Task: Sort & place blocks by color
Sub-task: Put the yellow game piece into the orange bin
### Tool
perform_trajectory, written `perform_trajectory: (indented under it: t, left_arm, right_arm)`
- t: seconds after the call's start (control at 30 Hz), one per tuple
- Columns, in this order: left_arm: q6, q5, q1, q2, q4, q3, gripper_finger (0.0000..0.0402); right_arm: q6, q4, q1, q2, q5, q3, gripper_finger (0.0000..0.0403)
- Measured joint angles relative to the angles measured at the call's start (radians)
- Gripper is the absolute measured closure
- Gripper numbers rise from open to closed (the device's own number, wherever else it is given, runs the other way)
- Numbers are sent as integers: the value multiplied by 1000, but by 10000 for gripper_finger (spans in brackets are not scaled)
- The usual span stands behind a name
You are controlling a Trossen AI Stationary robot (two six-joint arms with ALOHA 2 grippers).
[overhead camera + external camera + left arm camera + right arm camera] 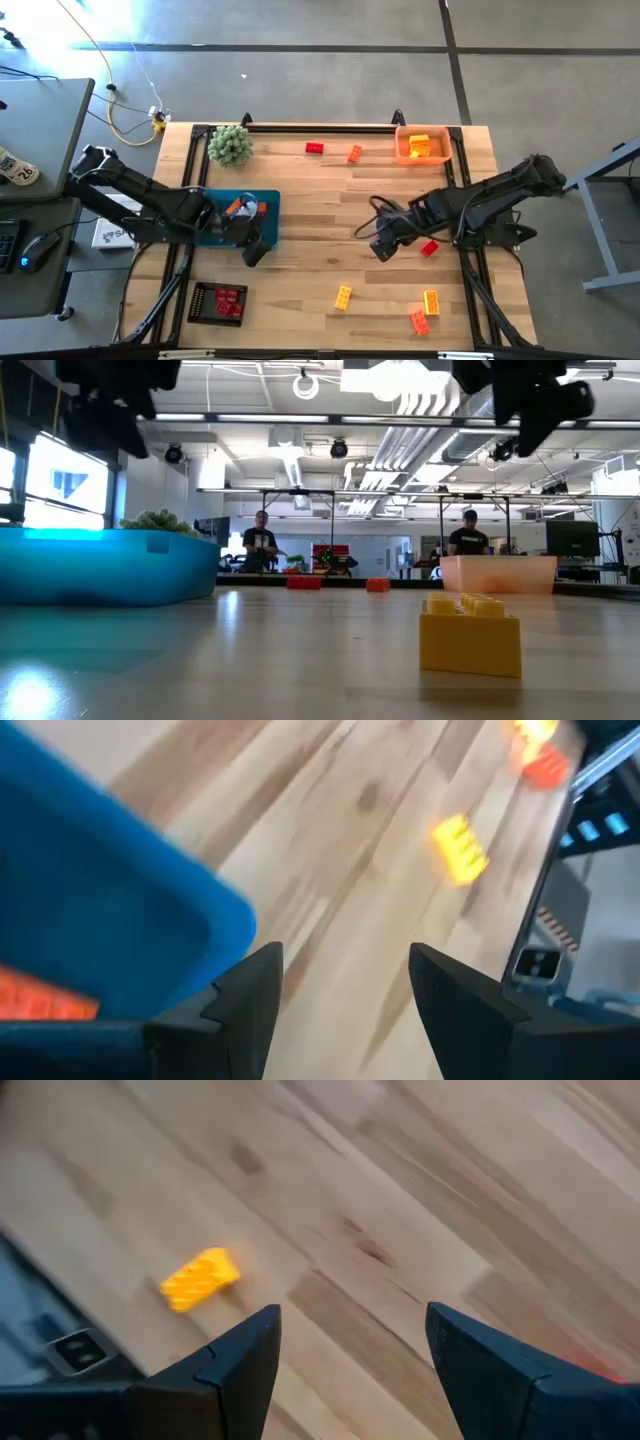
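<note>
Both end effectors are seen spread wide with nothing held, bare wood showing between each pair of fingers in the wrist views. The left end effector point(254, 250) is poised at the near right corner of the blue tray point(262, 208), where orange blocks point(240, 207) already lie. The right end effector point(383, 247) hangs over the middle of the tabletop point(310, 250).

The relation that matters: a loose yellow block point(343, 297) lies at about 7 o'clock from the right end effector and at about 4 o'clock from the left one. Its long axis is seen running roughly 12 to 6, tipped slightly toward 1. The right end effector is judged the nearer of the two. A red block point(430, 247) sits just beside it at 3 o'clock, partly hidden under the arm.

Further blocks are scattered: a yellow one point(431, 301) and an orange one point(419, 322) near the front right corner, a red one point(314, 148) and an orange one point(354, 153) along the far edge. Yellow blocks are already gathered in the orange tray point(403, 137) at the far right, red ones in the dark tray point(197, 303) at the front left.
</note>
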Motion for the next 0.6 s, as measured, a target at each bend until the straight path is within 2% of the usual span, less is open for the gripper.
perform_trajectory:
  t: [0.27,0.4,0.6]
  left_arm:
    - [153,45,102,0,149,0,196]
    - [187,49,135,0,191,0,196]
    - [200,49,171,0,207,0,196]
  right_arm:
    - [228,-169,98,0,47,0,166]
    - [345,-224,156,0,54,0,166]
    - [446,-251,230,0,124,0,166]
